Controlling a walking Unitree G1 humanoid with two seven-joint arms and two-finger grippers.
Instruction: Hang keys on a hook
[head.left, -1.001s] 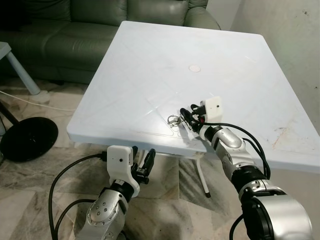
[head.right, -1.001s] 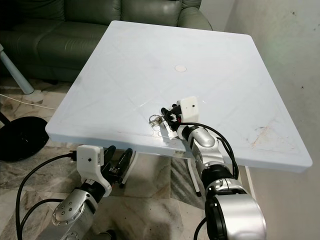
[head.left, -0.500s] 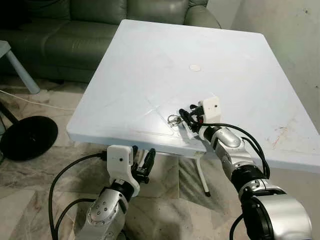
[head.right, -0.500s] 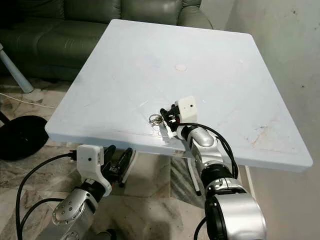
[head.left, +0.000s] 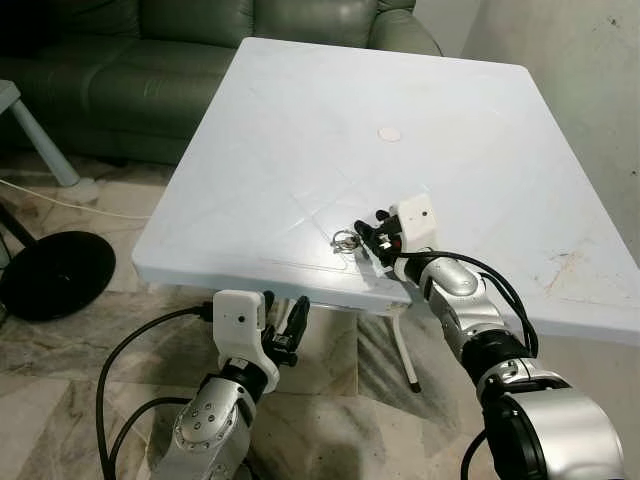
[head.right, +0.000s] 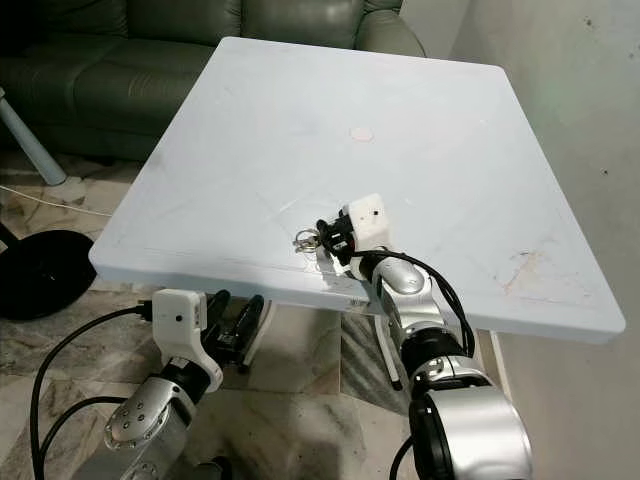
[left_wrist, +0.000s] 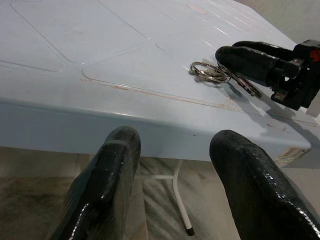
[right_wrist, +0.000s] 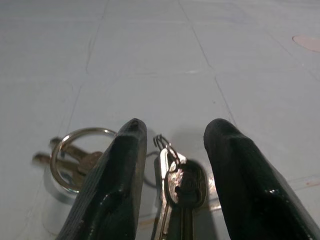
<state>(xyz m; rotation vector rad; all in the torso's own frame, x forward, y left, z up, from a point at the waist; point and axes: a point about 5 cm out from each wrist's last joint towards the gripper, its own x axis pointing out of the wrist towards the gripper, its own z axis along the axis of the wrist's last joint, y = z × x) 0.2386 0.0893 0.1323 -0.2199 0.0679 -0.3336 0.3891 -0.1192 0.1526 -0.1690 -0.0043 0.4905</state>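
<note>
No readable text, label, brand, number or sign anywhere in view. Keys (right_wrist: 175, 192) between right gripper (right_wrist: 172, 150) fingers: blades bare, any stamping too small to read. White table (head.left: 300, 130) ahead of gripper: blank, just scuffs and moulded lines. White camera housings on both wrists: plain, no markings legible.
</note>
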